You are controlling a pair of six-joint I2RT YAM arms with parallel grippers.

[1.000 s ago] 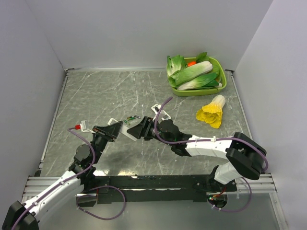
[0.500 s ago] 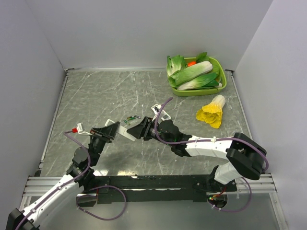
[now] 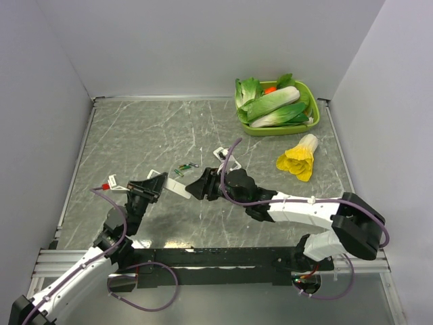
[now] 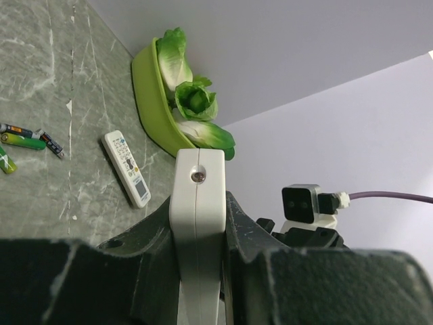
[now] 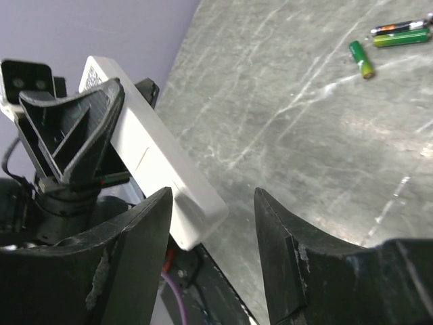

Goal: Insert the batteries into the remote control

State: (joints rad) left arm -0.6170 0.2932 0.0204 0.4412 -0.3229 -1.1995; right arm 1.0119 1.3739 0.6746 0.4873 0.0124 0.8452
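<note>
My left gripper (image 3: 157,183) is shut on the slim white remote control (image 3: 177,188), holding it edge-up above the table near the front left. In the left wrist view the remote control (image 4: 196,183) stands clamped between both jaws of the left gripper (image 4: 197,200). My right gripper (image 5: 213,196) is open, its fingers on either side of the remote control's free end (image 5: 193,210), apart from it. The green batteries (image 5: 360,59) lie loose on the table beyond, seen in the top view as the batteries (image 3: 184,167).
A wider white remote with coloured buttons (image 3: 223,157) lies right of the batteries. A green tray (image 3: 308,125) of leafy vegetables stands at the back right, a yellow-green vegetable (image 3: 298,159) in front of it. A darker slim cell (image 5: 396,28) lies beside one battery.
The right gripper has backed only slightly off the remote's end and stands open. The left arm has shifted slightly left with the remote still held.
</note>
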